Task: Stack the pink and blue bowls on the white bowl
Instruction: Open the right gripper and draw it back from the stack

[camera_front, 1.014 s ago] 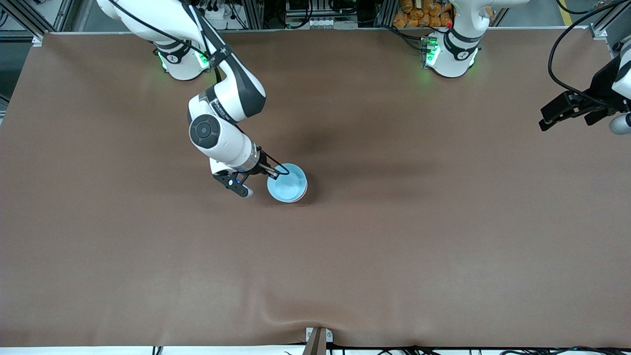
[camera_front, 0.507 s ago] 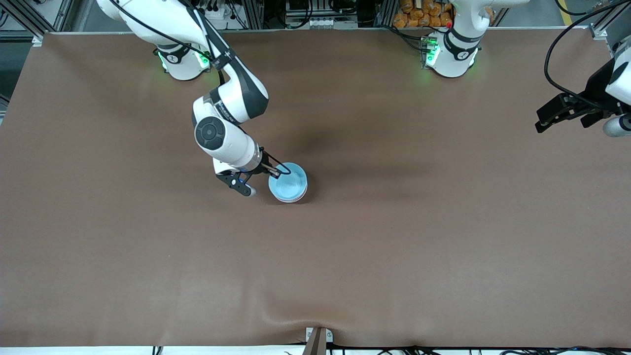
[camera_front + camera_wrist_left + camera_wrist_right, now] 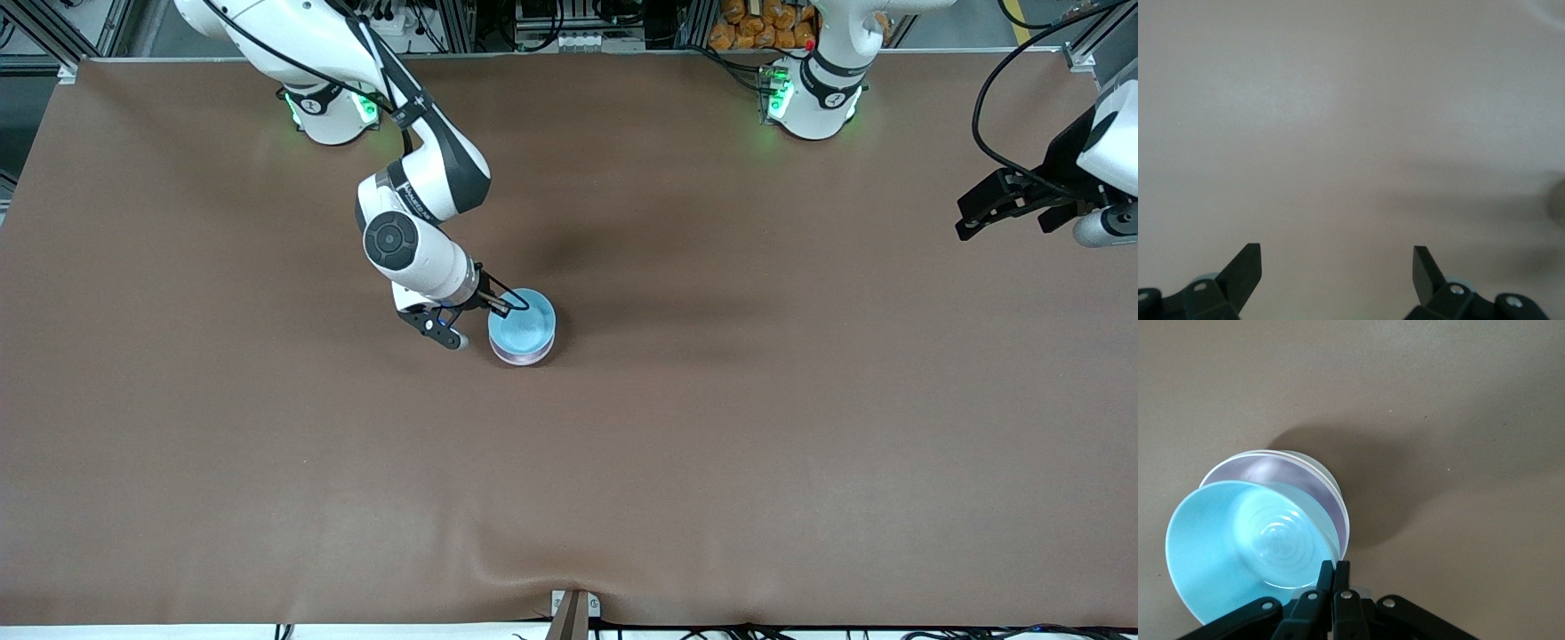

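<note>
My right gripper (image 3: 503, 307) is shut on the rim of the light blue bowl (image 3: 522, 329) and holds it tilted just over the stack near the table's middle. In the right wrist view the shut gripper (image 3: 1333, 568) pinches the blue bowl (image 3: 1231, 547). Under it sits the pink bowl (image 3: 1288, 477), nested in the white bowl (image 3: 1346, 527), of which only the rim shows. A pale pink edge (image 3: 523, 357) shows under the blue bowl in the front view. My left gripper (image 3: 967, 218) is open and empty, waiting at the left arm's end of the table, also seen in its wrist view (image 3: 1337, 257).
The brown table mat (image 3: 711, 444) lies bare around the stack. A metal bracket (image 3: 571, 613) sits at the table edge nearest the front camera. The left wrist view shows only bare mat (image 3: 1338, 133).
My right gripper has lowered the blue bowl closer onto the stack and drawn slightly toward its base. The left gripper has drifted a little toward the table's middle.
</note>
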Motion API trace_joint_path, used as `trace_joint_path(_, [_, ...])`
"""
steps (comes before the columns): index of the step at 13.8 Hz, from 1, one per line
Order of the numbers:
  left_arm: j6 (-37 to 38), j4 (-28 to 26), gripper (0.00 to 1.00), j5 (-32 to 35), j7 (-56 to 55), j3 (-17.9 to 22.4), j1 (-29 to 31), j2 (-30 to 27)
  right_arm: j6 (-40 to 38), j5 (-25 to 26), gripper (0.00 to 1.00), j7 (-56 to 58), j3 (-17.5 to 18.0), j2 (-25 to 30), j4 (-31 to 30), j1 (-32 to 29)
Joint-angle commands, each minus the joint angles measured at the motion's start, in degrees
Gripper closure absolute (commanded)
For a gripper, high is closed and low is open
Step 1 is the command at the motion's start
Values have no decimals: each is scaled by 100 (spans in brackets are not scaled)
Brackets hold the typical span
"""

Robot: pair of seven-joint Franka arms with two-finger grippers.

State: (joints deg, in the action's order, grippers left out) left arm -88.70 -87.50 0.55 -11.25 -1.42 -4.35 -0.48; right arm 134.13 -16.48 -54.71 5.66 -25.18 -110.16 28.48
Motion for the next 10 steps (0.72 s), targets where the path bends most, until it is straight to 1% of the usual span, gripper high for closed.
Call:
trace_joint_path(1, [28, -48, 0, -81, 70, -7, 48, -40, 52, 30, 100, -75, -65, -57, 21, 70])
trace_joint_path(3, [28, -39, 0, -81, 53, -7, 48, -40, 69, 57, 100, -75, -65, -66, 39, 70])
trace_joint_path(5, [28, -30, 0, -81, 61, -7, 48, -40, 349, 66, 100, -75, -65, -180, 39, 79])
trace_joint_path(10, [63, -56, 0, -72, 70, -7, 48, -66, 359, 66, 100, -75, -65, -198, 39, 17])
